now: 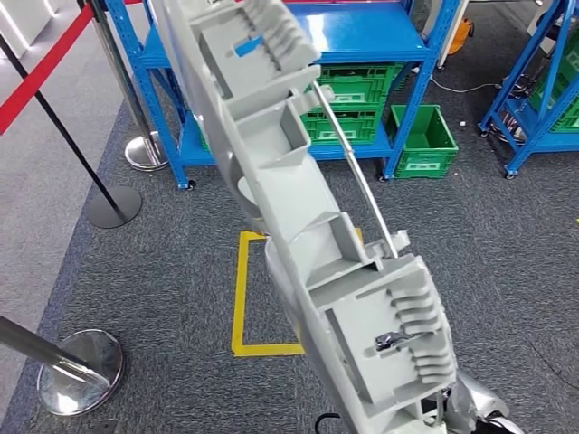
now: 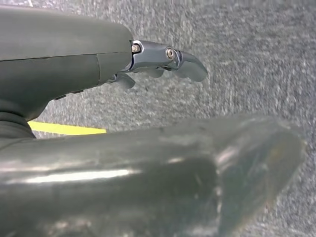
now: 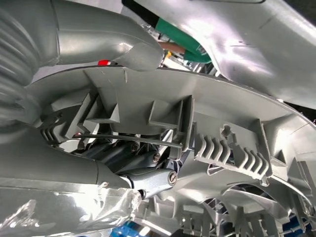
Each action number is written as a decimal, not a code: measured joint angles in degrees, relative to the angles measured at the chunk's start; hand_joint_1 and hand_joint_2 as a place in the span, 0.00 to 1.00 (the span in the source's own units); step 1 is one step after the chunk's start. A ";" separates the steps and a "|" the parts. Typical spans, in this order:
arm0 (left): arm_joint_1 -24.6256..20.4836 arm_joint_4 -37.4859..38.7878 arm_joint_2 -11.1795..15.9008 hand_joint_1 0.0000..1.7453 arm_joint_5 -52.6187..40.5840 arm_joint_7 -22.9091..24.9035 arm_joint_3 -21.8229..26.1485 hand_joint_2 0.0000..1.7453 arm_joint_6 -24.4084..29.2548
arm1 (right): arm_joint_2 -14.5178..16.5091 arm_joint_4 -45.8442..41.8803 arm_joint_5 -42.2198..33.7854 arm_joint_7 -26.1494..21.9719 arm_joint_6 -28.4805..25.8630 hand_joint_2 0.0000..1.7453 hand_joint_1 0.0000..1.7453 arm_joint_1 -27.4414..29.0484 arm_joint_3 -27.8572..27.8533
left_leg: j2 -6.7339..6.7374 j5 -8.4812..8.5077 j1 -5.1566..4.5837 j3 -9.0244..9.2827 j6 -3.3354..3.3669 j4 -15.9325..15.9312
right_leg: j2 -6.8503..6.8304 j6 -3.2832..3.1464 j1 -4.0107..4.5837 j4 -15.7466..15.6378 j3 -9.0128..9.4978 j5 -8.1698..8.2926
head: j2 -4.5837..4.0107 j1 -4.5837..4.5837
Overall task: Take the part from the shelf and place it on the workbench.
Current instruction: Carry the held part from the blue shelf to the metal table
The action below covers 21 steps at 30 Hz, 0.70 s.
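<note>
While right hand (image 3: 149,173) grips part (image 1: 327,262), left hand (image 2: 168,61) extended.

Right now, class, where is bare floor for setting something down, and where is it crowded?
Bare carpet lies inside the yellow floor marking and right of the grey part, before the green crate. Crowded: the stanchion bases at left and the blue shelf.

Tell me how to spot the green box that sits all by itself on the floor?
Find the blue shelf at the far side of the grey carpet. Right beside its right leg, on the floor, sits the green box. The other green crates are tucked inside the shelf, but this one stands outside it with its open top showing.
</note>
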 joint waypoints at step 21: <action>-0.17 0.00 0.70 0.00 -1.70 -0.24 -0.57 0.00 -0.17 | 1.44 0.43 1.36 0.06 -2.15 1.00 1.00 0.12 3.01 | -0.19 -2.68 -0.01 -2.30 -2.87 11.24 | 0.08 -2.71 0.37 -10.72 3.92 7.76 | 0.00 -0.54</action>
